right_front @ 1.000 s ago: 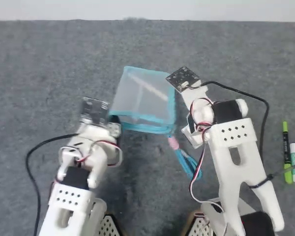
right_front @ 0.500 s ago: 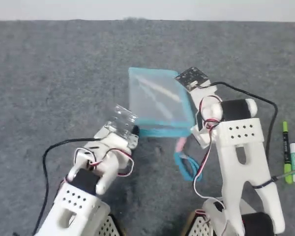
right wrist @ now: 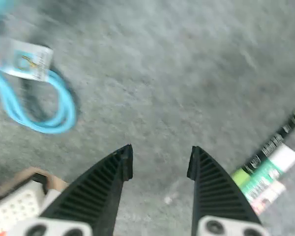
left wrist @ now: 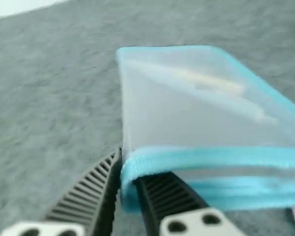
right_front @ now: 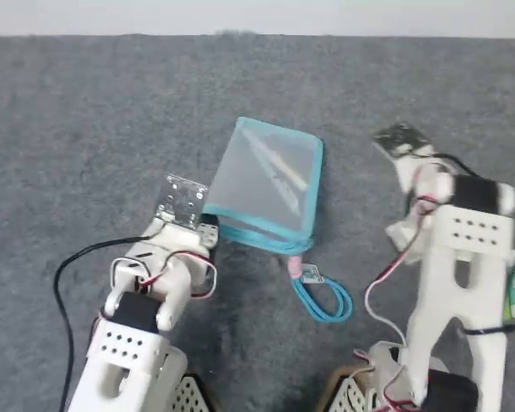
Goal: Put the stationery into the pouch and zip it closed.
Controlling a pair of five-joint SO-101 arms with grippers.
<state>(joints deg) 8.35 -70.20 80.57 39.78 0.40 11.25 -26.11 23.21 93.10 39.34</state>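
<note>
Grey felt-like table surface (right_front: 86, 129), pale wall strip along its far edge.

High view: pouch (right_front: 270, 184), translucent with teal trim, is at centre, one near corner held up off the table, with pale sticks visible through its wall. Left gripper (right_front: 208, 230) sits at the pouch's near corner. Pink zipper pull (right_front: 295, 267) lies at the other near corner, touching a blue loop (right_front: 324, 299). Right arm (right_front: 455, 249) stands well apart from the pouch.

Left wrist view: left gripper (left wrist: 128, 169) is clamped on the pouch's (left wrist: 196, 113) teal-edged corner, one ribbed finger on each side.

Right wrist view: right gripper (right wrist: 160, 162) has its fingers spread and holds nothing, above bare surface. Blue loop (right wrist: 39, 105) with white tag (right wrist: 28, 60) lies to one side. Green marker (right wrist: 273, 145) and white-and-green stick (right wrist: 265, 179) lie together on the other side, outside the pouch.
</note>
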